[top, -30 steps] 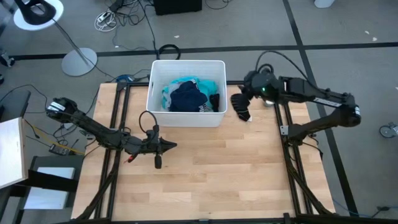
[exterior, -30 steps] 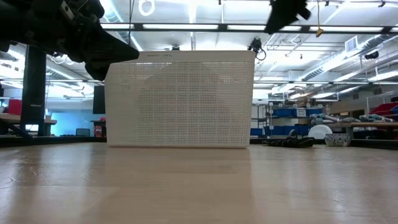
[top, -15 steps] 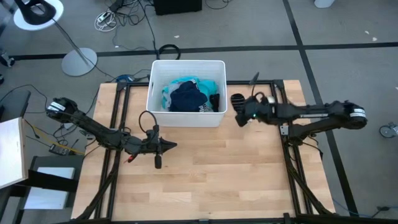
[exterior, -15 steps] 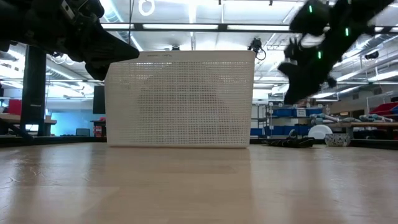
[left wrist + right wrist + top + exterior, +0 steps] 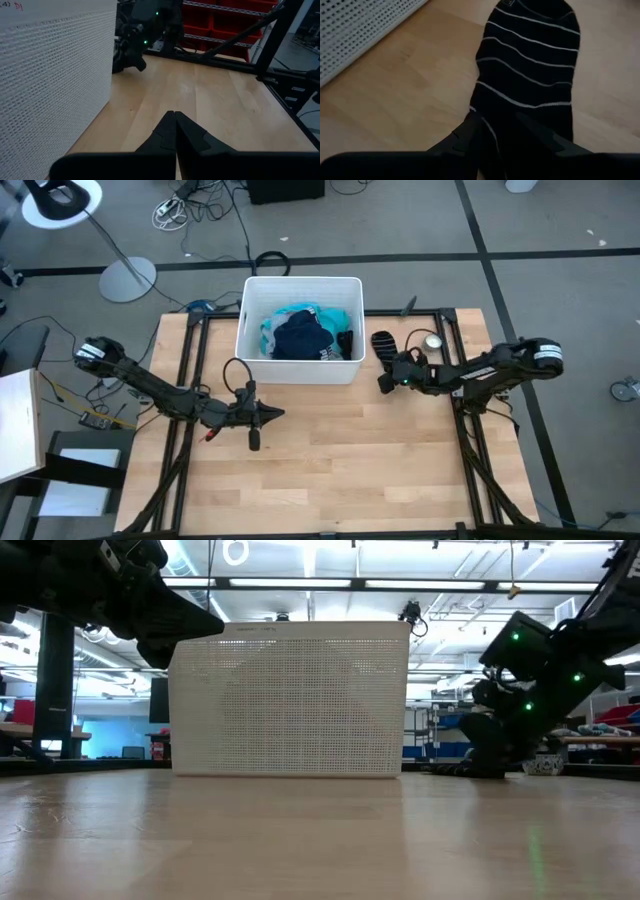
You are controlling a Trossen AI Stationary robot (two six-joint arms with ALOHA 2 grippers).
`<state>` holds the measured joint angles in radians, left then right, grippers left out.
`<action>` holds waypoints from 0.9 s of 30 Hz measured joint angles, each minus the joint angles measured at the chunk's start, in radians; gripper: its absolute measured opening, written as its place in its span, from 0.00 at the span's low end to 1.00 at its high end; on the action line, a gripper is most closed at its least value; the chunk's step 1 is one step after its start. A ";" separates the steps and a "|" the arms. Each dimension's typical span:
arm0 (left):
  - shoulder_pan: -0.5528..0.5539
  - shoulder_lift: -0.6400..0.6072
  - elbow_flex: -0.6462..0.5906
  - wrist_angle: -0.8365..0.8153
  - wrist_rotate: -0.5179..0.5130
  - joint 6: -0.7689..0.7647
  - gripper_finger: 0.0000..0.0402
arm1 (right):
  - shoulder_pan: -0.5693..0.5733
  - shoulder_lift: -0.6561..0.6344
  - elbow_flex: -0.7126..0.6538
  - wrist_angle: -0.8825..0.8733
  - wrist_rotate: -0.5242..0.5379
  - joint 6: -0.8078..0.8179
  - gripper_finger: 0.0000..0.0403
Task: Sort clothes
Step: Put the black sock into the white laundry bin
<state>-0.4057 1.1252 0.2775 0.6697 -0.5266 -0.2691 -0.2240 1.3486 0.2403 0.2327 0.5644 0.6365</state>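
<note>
A dark sock with thin white stripes (image 5: 530,65) lies flat on the wood to the right of the white bin (image 5: 300,279); it also shows in the high view (image 5: 383,343). My right gripper (image 5: 385,382) is low over the table at the sock's near end and closing on it. A teal shirt (image 5: 340,317) and a dark navy garment (image 5: 300,338) lie in the bin. The grey shirt is out of view. My left gripper (image 5: 280,415) is shut and empty, hovering in front of the bin. My right gripper has the sock's near end (image 5: 492,127) between its two fingers. The fingers come down at a slant from the table's near side, along the sock. The rest of the sock lies spread flat on the table, stretching toward the far edge.
A small round silver object (image 5: 432,340) lies on the table to the right of the sock. The bin stands at the table's far middle. Bare wood (image 5: 340,470) fills the near half of the table. Black frame rails run along both sides.
My right gripper has come down from beside the bin's right wall to the table and drawn toward the near edge. The sock still lies flat on the wood with its far end near the bin's corner.
</note>
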 joint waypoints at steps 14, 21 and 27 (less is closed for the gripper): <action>0.000 0.000 0.000 0.001 -0.002 0.003 0.00 | 0.025 -0.136 0.104 -0.089 -0.092 -0.088 0.01; 0.000 0.000 0.000 -0.007 -0.063 0.006 0.00 | 0.087 -0.324 0.436 -0.411 0.117 -0.292 0.01; 0.000 0.000 0.000 -0.008 -0.064 0.006 0.00 | 0.147 -0.303 0.693 -0.357 0.197 -0.569 0.00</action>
<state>-0.4057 1.1253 0.2775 0.6613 -0.5903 -0.2630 -0.0772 1.0452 0.9332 -0.1245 0.7615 0.0672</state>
